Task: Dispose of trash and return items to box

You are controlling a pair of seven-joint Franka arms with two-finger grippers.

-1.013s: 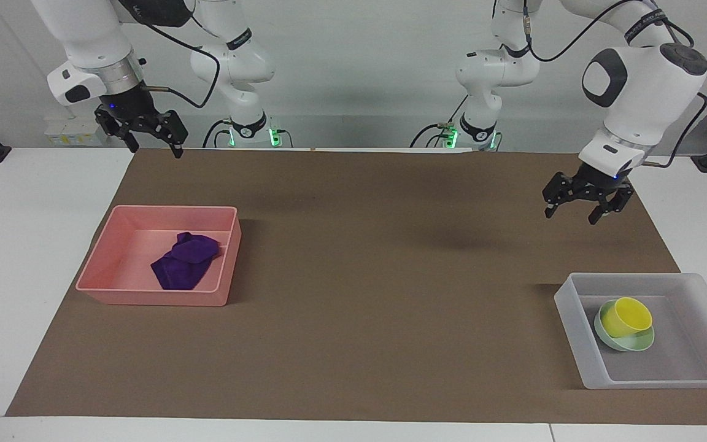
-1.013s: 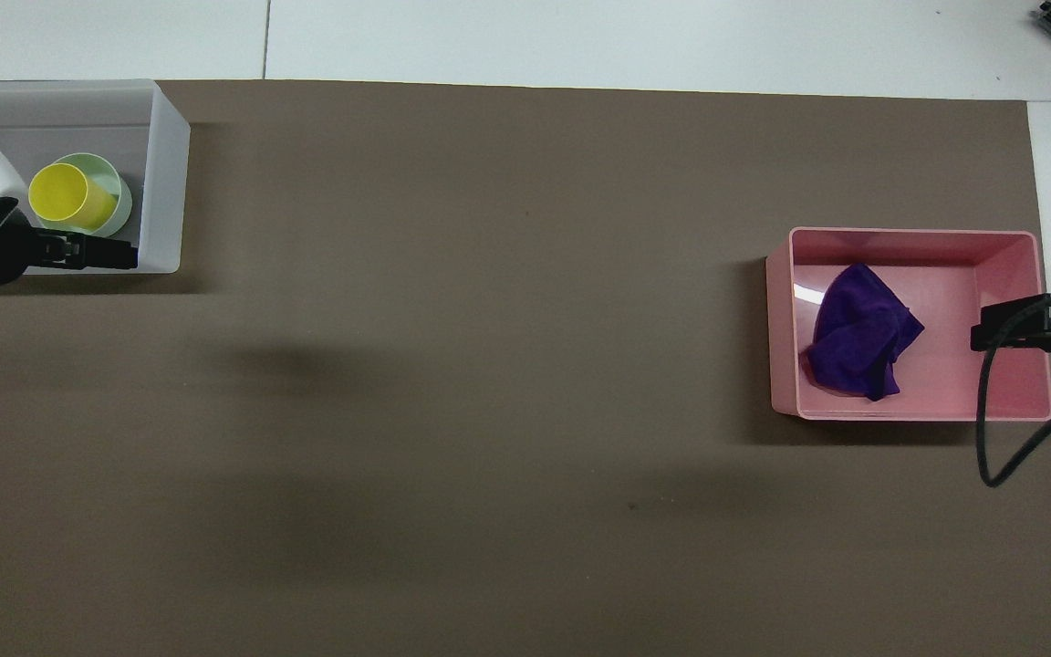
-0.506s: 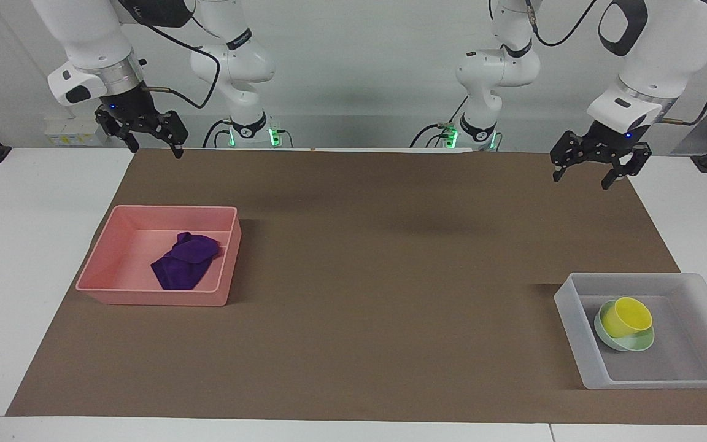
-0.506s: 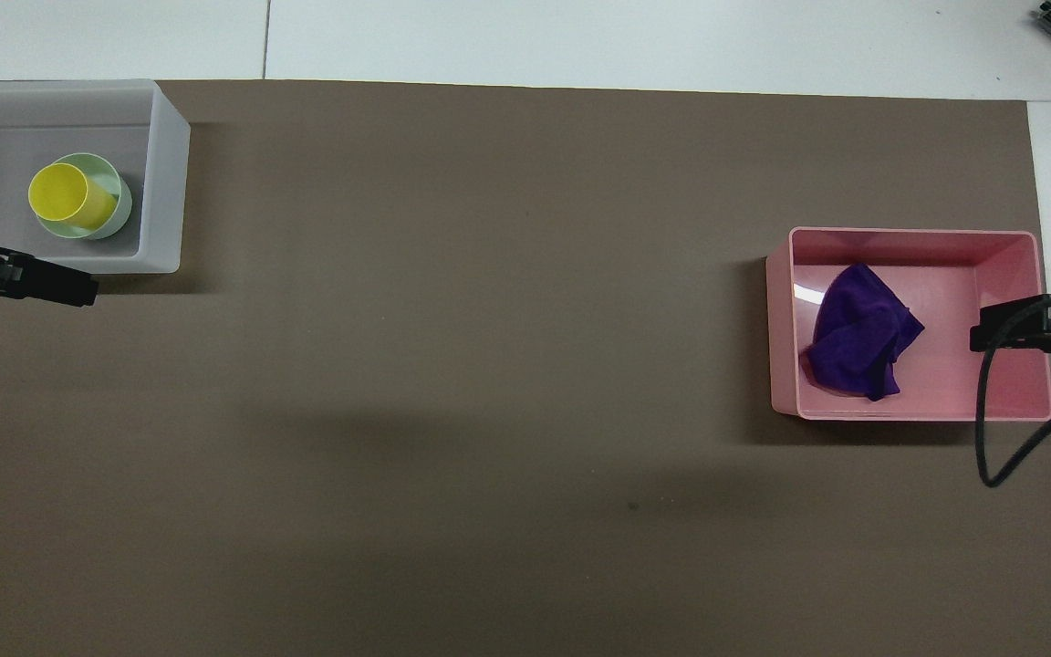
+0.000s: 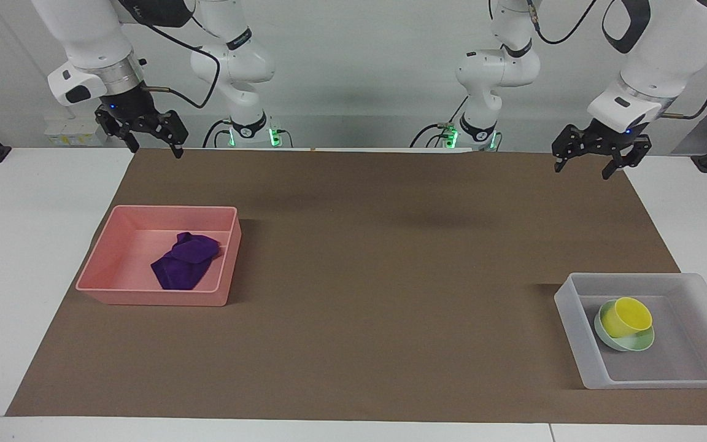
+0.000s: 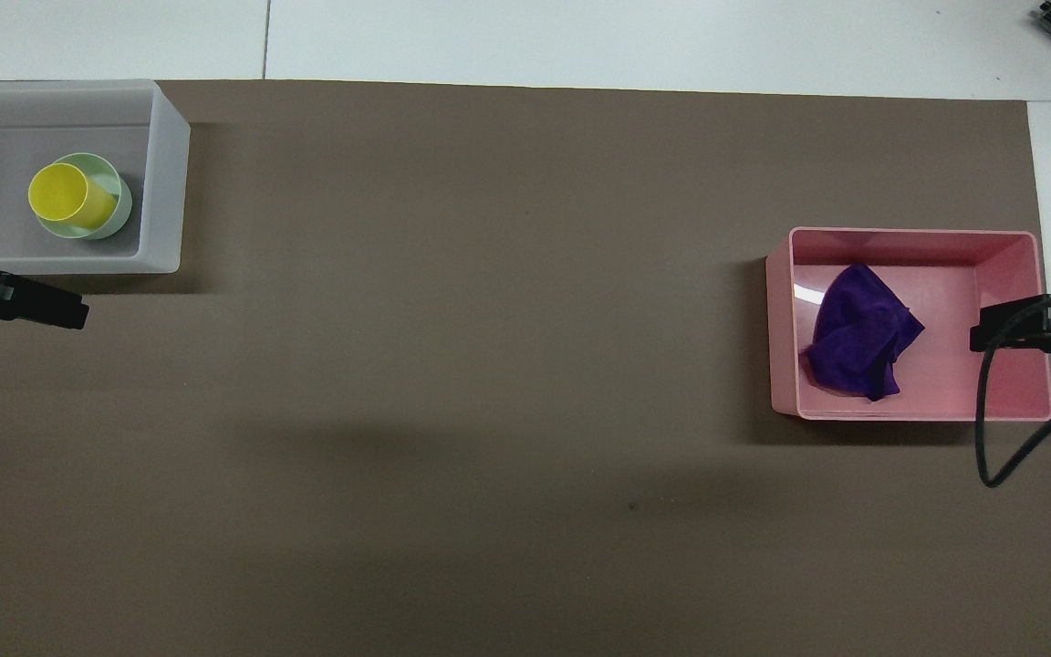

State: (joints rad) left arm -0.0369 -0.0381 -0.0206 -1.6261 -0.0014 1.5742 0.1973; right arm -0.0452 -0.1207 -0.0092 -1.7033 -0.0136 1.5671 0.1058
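**Both grippers raised and empty; cloth in pink tray, cup and bowl in translucent box**

The purple cloth (image 5: 185,261) lay crumpled inside the pink tray (image 5: 108,261), at the right arm's end of the brown mat (image 5: 353,245). It rested on the tray floor, toward the wall that faces the middle of the table.

The translucent box (image 5: 571,331) stood at the left arm's end of the mat, on the corner farthest from the robots. Inside it sat the mint-green bowl (image 5: 629,344), and the yellow cup (image 5: 626,316) stood in the bowl, tilted — its mouth leaning away from upright. The pair lay toward the box wall that faces the middle of the table.

The left gripper (image 5: 587,164) hung in the air at the left arm's end, just nearer the robots than the box and well above it. Its fingers were spread wide with nothing between them.

The right gripper (image 5: 154,146) hung at the right arm's end, well above the pink tray. Its fingers were likewise parted and held nothing.

In the overhead view only the dark tips of each gripper showed at the picture's side edges — the left gripper (image 6: 28,306) just nearer the robots than the box, the right gripper (image 6: 1023,328) over the pink tray's outer wall.
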